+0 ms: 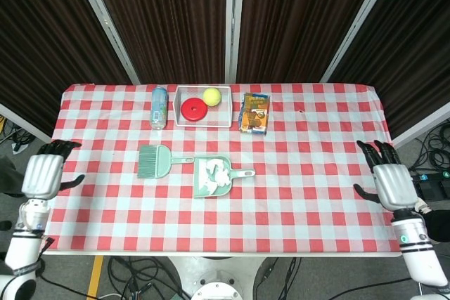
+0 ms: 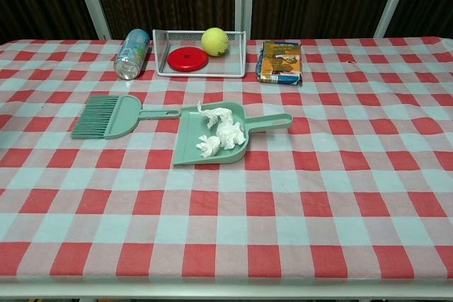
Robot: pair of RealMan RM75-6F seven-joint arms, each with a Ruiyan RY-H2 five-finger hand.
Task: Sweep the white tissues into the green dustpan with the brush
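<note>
The green dustpan lies flat at the table's middle, its handle pointing right. White tissues sit crumpled inside its pan. The green brush lies flat just left of the dustpan, bristles to the left, handle tip by the pan's rim. My left hand hangs off the table's left edge, fingers spread and holding nothing. My right hand hovers past the right edge, also spread and empty. Neither hand shows in the chest view.
At the back stand a white wire tray with a red disc and a yellow ball, a can lying on its side to its left, and a snack box to its right.
</note>
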